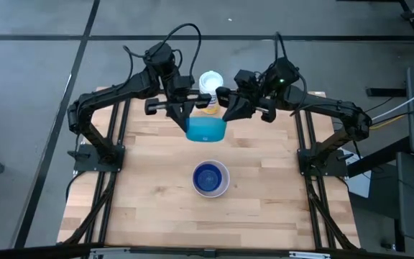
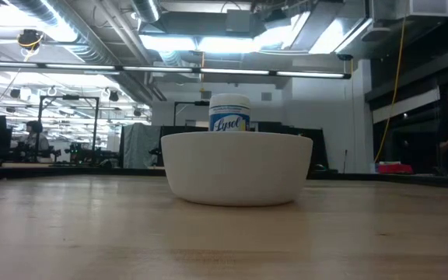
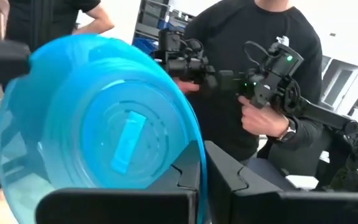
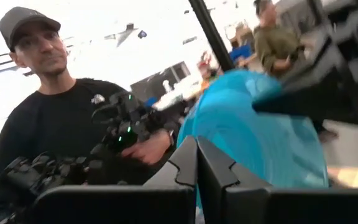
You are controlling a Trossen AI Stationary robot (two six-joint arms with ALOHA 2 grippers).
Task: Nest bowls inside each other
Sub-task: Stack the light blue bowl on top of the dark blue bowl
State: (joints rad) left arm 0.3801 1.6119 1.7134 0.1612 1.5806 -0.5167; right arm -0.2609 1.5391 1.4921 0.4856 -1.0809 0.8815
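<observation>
A teal bowl point(image 1: 206, 131) hangs in the air over the far part of the table, tipped on its side, between my two grippers. My left gripper point(image 1: 190, 119) is shut on it from the left and my right gripper point(image 1: 224, 118) from the right. In the left wrist view the teal bowl point(image 3: 104, 130) shows its inside. Nearer on the table, a white bowl point(image 1: 226, 184) stands on its base with a dark blue bowl point(image 1: 208, 177) inside it. The low view shows the white bowl point(image 2: 239, 167) with a white canister behind it, and neither gripper. My left gripper pinches the teal bowl's rim point(image 3: 199, 146) between its two fingers, which come in level from the table's left. The bowl is lifted clear and tipped on its side. My right gripper pinches the rim point(image 4: 190, 134) on the opposite side between its two fingers, coming in about level from the table's right. The bowl hangs clear of the table between the two holds.
A white canister point(image 1: 210, 80) with a yellow label stands at the table's far edge, just behind the grippers. A person in a black top point(image 3: 247, 74) stands beyond the near edge. Bare wood lies to the left, right and near side of the white bowl.
</observation>
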